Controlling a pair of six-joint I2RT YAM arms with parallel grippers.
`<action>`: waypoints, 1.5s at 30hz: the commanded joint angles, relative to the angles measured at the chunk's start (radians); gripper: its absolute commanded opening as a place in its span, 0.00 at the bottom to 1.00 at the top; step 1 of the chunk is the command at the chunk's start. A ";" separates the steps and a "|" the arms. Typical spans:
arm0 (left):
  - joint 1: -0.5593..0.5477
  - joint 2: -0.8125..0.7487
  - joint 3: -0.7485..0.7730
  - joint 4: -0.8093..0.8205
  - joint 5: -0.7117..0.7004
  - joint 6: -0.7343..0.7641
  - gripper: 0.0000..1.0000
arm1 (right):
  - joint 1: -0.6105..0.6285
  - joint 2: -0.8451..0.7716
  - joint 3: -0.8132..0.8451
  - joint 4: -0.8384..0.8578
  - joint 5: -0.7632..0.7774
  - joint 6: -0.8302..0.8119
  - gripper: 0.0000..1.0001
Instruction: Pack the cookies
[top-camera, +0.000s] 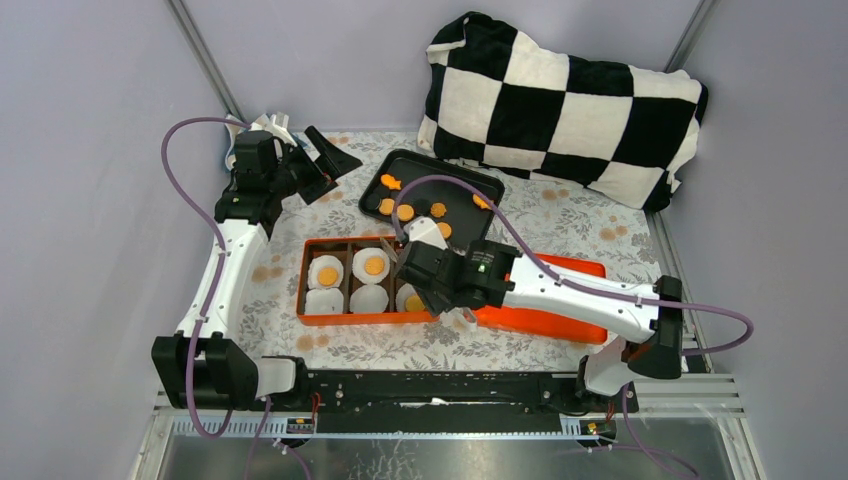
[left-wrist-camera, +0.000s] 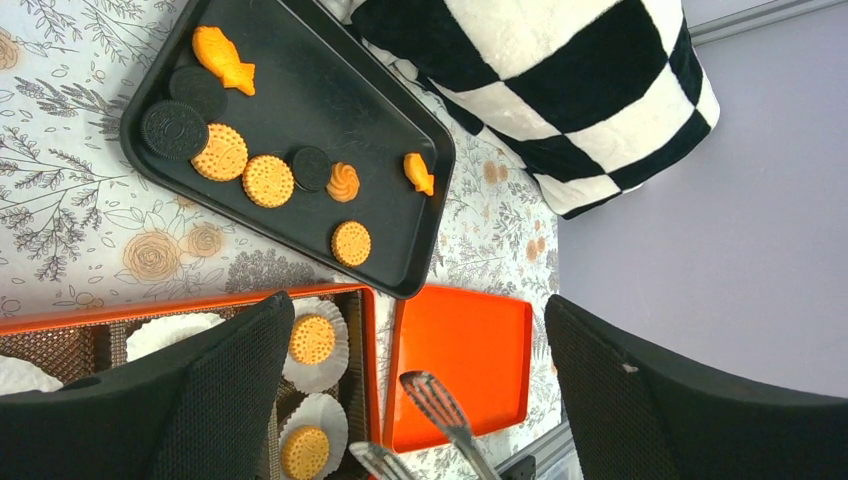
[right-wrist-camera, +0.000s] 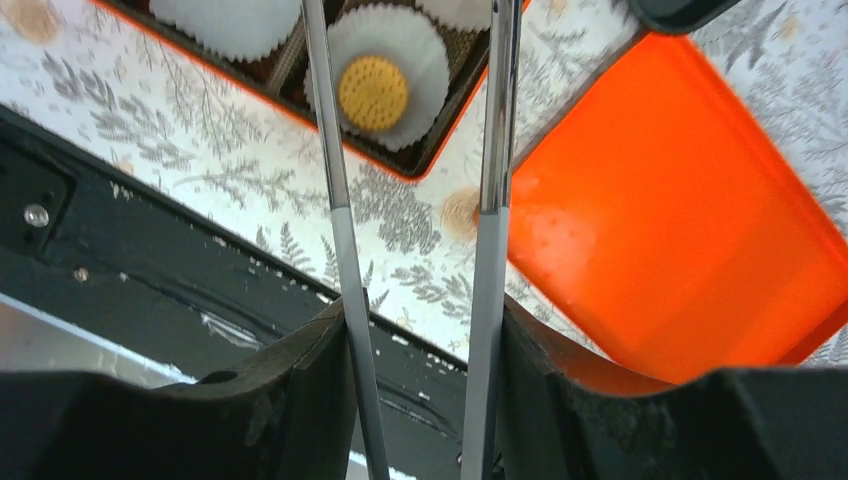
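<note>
Steel arms of the tongs (right-wrist-camera: 337, 200) sit clamped between the fingers of the right pincer (right-wrist-camera: 425, 400), running side by side off the top of the wrist frame; between them, top centre, we see one round cookie (right-wrist-camera: 372, 92) lying in a white paper cup (right-wrist-camera: 425, 55) in a corner compartment of the orange box (right-wrist-camera: 425, 165); just beside the box, at the right of that frame, lies the orange lid (right-wrist-camera: 680, 220) on the flowered bench (right-wrist-camera: 400, 235).

Our left pincer (left-wrist-camera: 417, 310) is spread wide and holds nothing, at the upper left of the overhead frame; its wrist frame shows the black tray (left-wrist-camera: 330, 90) at upper left carrying more cookies (left-wrist-camera: 268, 180), round and fish-shaped, beside dark sandwich biscuits (left-wrist-camera: 175, 130); a chequered pillow (left-wrist-camera: 540, 80) fills the top right.
</note>
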 joint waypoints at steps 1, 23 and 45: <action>0.003 -0.012 0.024 0.030 0.023 0.008 0.99 | -0.070 0.015 0.080 0.017 0.120 -0.055 0.53; 0.004 0.057 0.020 0.032 0.012 0.025 0.99 | -0.431 0.550 0.409 0.136 -0.033 -0.306 0.50; 0.003 0.041 -0.019 0.041 0.038 0.003 0.99 | -0.523 0.454 0.271 0.115 -0.127 -0.296 0.49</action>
